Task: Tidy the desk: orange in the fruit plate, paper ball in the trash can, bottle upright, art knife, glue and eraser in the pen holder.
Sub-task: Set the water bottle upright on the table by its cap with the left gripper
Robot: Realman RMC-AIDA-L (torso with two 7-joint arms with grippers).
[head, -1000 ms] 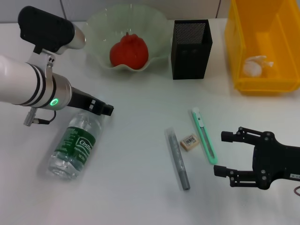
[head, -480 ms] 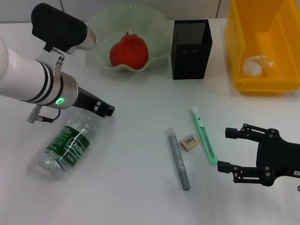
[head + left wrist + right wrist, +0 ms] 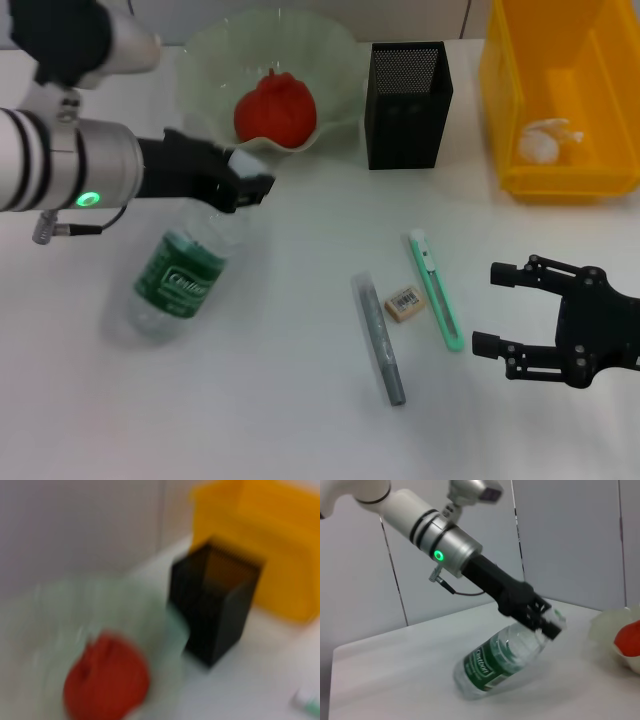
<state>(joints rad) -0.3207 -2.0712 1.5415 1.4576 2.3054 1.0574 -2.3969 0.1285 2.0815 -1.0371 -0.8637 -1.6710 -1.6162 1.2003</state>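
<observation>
Head view: bottle tilted in left claw

Left claw [image 3: 250, 188] pinches the neck of the bottle [image 3: 178, 282], which is tilted with its base on the tabletop [image 3: 300, 420]. Right claw [image 3: 503, 310] hangs spread beside the art knife [image 3: 436, 290].

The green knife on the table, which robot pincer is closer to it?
The right pincer. It hovers open just beside the green art knife, not touching it. The left pincer is far across the table, shut on the neck of the tilted bottle.

head cam overhead; wrists low — share bowl [image 3: 268, 75].
</observation>
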